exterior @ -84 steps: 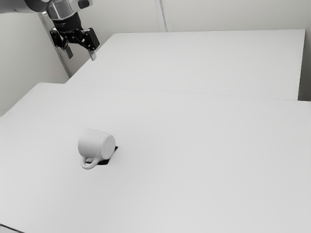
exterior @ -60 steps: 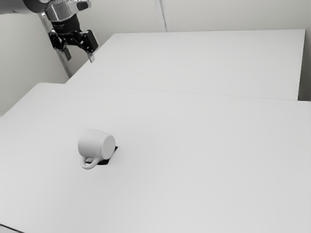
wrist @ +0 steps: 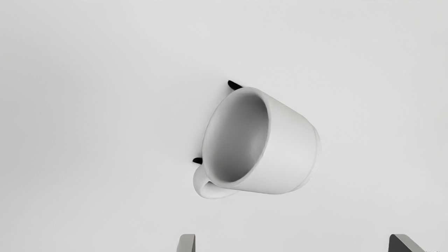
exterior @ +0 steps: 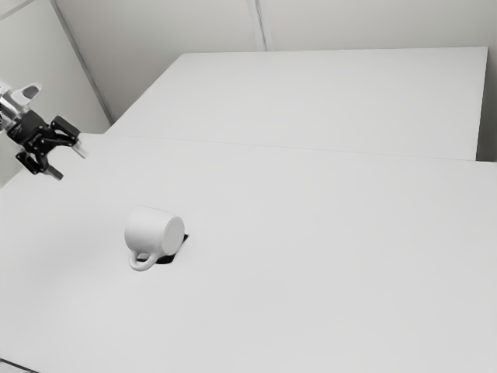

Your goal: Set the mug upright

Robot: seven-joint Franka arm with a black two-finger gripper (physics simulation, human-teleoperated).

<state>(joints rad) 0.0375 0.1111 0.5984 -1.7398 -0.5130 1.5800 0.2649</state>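
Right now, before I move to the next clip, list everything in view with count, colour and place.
Mug: one, white, on its side on the near table, base toward the exterior view's right.
Flat patch: one, black, partly hidden by the mug; what it is, I cannot tell.
Near table: one, white, under the mug.
Far surface: one, white, beyond the near table.
Walls: at least two, pale grey, behind the tables and at the exterior view's left.
Thin line: one, dark, exterior view's lower left corner.
My gripper: one, black with grey fingertips, open, clear of the mug, exterior view's left.
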